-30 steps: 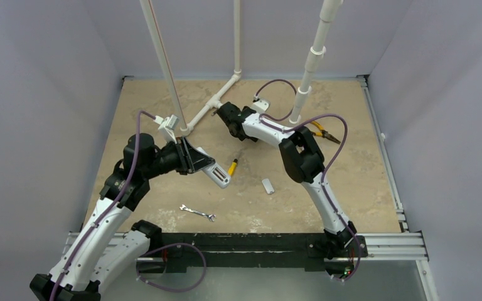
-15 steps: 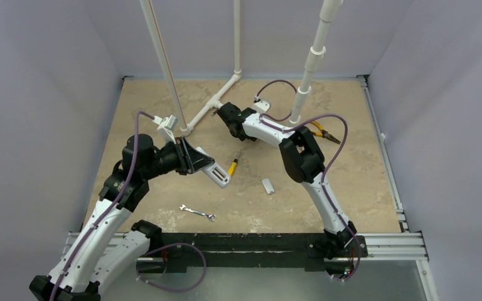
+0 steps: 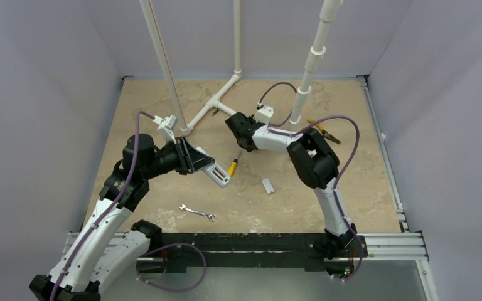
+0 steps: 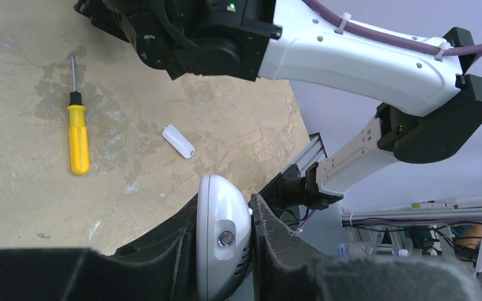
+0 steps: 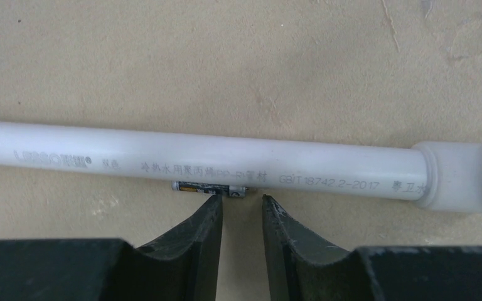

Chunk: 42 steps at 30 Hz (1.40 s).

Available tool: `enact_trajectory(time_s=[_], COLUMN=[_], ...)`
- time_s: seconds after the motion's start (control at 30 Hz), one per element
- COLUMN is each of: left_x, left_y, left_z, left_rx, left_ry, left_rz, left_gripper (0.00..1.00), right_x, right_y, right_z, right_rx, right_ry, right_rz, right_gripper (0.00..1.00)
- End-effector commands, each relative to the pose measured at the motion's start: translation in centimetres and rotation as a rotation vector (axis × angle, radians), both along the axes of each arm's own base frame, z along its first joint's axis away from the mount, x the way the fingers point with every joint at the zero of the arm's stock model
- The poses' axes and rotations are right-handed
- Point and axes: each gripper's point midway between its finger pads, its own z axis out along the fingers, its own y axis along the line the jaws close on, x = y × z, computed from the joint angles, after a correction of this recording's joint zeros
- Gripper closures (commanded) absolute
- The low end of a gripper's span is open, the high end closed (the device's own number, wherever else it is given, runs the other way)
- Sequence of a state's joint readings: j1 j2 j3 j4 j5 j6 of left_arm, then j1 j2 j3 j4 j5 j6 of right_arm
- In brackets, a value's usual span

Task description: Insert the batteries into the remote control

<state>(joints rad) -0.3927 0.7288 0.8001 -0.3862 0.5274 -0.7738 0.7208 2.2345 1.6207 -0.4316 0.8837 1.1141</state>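
Black rubbery fingers of the left gripper (image 4: pixel 224 199) clamp the remote control (image 4: pixel 223 248) by its long edges. Its rounded, glossy white end pokes past the tips at the lower centre of the left wrist view. At the bottom centre of its own view, the right gripper (image 5: pixel 241 202) stands slightly parted with nothing between its fingers. A slim dark battery (image 5: pixel 210 187) lies just past its tips, tucked against the smooth white plastic pipe (image 5: pixel 226 160) that crosses the frame. Bare mottled beige table (image 3: pixel 364 188) lies open toward the right edge. A yellow-handled screwdriver (image 3: pixel 232 167), a small white oblong piece (image 3: pixel 267 185) and a steel wrench (image 3: pixel 198 212) lie apart around the centre.
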Motion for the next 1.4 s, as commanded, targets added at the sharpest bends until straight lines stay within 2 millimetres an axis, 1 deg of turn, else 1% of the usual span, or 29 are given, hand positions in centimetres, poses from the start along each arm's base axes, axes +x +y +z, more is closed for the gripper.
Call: enact_trajectory(time_s=[0.0, 0.13, 0.23, 0.3, 0.33, 0.37, 0.4, 0.47, 0.57, 0.7, 0.73, 0.87, 0.97, 1.1, 1.37], left_x=[0.3, 0.3, 0.4, 0.5, 0.4, 0.4, 0.4, 0.3, 0.2, 0.0, 0.0, 0.0, 0.0, 0.0, 0.1], left_y=[0.1, 0.2, 0.1, 0.1, 0.1, 0.1, 0.0, 0.1, 0.2, 0.4, 0.5, 0.5, 0.5, 0.4, 0.4], left_z=[2.0, 1.9, 1.9, 2.0, 2.0, 2.1, 2.2, 2.4, 2.7, 2.9, 3.0, 2.9, 2.8, 2.7, 2.6], left_rx=[-0.018, -0.014, -0.012, -0.012, -0.014, -0.015, -0.017, -0.019, -0.019, -0.017, -0.016, -0.012, -0.013, -0.012, -0.011], left_ry=[-0.062, -0.06, -0.058, -0.057, -0.058, -0.058, -0.061, -0.066, -0.075, -0.083, -0.085, -0.083, -0.08, -0.078, -0.079], left_rz=[0.009, 0.01, 0.009, 0.008, 0.007, 0.006, 0.005, 0.006, 0.01, 0.015, 0.018, 0.019, 0.018, 0.017, 0.015], left_gripper=[1.0, 1.0, 1.0, 1.0, 1.0, 1.0, 1.0, 1.0, 1.0, 1.0, 1.0, 1.0, 1.0, 1.0, 1.0], right_x=[-0.6, -2.2, -2.6, -2.3, -2.3, -1.9, -1.8, -1.0, -0.2, 0.6, 0.7, 0.6, 0.3, 0.1, 1.6], right_y=[1.0, 1.0, 1.2, 1.6, 1.7, 2.1, 2.3, 2.9, 3.5, 3.7, 3.6, 2.9, 2.3, 1.7, 1.1], right_z=[2.5, 3.1, 3.4, 4.0, 3.9, 4.2, 4.0, 4.0, 3.6, 3.4, 3.2, 3.4, 3.2, 2.4, 0.8], right_rx=[-0.015, -0.044, -0.012, -0.004, -0.007, 0.007, 0.002, 0.007, -0.003, 0.002, 0.004, 0.024, 0.026, 0.045, 0.037], right_ry=[-0.104, -0.107, -0.1, -0.101, -0.087, -0.093, -0.077, -0.065, -0.035, -0.025, -0.022, -0.017, -0.009, 0.024, 0.064], right_rz=[0.111, 0.18, 0.198, 0.194, 0.188, 0.177, 0.17, 0.146, 0.088, 0.018, 0.008, -0.036, -0.055, -0.071, -0.064], right_gripper=[0.72, 0.72, 0.7, 0.64, 0.57, 0.54, 0.49, 0.44, 0.42, 0.39, 0.38, 0.36, 0.31, 0.25, 0.23])
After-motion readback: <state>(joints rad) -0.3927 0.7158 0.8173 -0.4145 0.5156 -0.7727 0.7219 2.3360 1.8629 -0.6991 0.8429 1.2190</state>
